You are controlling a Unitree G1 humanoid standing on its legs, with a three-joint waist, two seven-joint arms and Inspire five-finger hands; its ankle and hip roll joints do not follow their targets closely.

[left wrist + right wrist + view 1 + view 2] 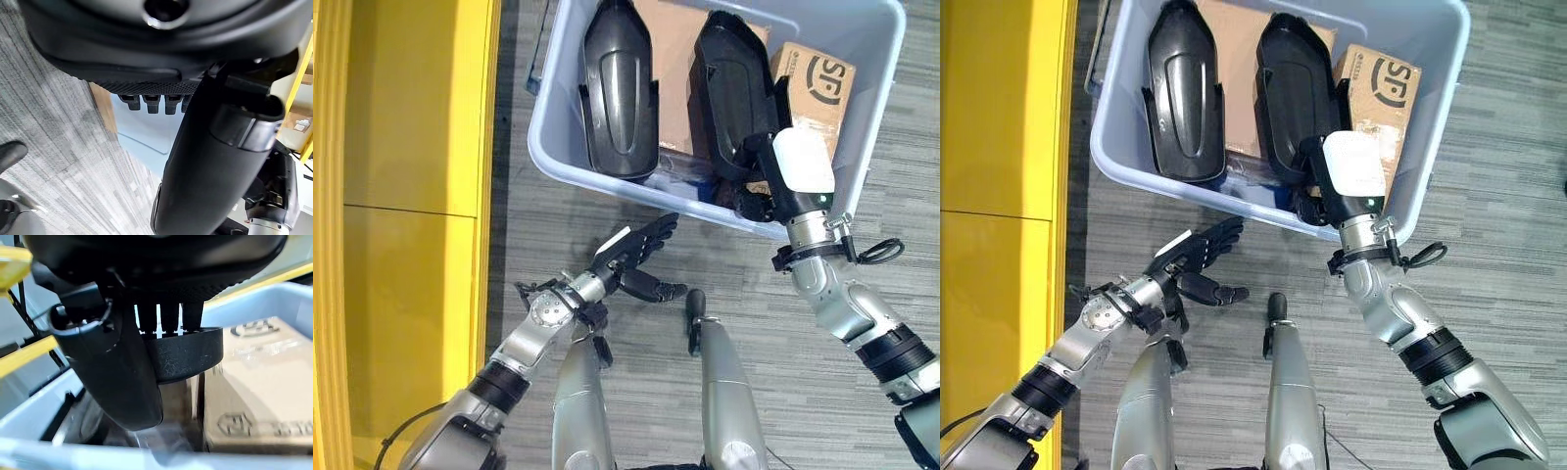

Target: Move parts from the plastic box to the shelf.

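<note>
The right robot hand (1317,201) is reaching over the near wall of the plastic box (886,73) and holding the lower end of the right-hand black part (1295,93). In the right wrist view its fingers (166,316) are curling down behind the part's dark edge while the thumb is standing in front of it, so it is gripping the part, and the part is already being lifted off what lies in the box. The step in hand looks like the pick-up of one part, not yet its carry.

Just to the left in the box, a second black part (619,88) is lying alongside the first, apart from it. It is resting over a flat brown sheet (671,59), and a cardboard carton (1381,88) is sitting at the right of the held part, close beside it.

The left robot hand (641,257) is hovering over the grey floor (754,294), near and outside the box, with its fingers stretched out and holding nothing.

The yellow shelf (411,196) is standing at the far left of the scene, close beside the box.

The next move is likely calling for a further straight lift so the part is clearing the box wall and the carton, then a swing leftward toward the shelf. The grip is sitting on one end only, so the part may be tipping as it rises.
</note>
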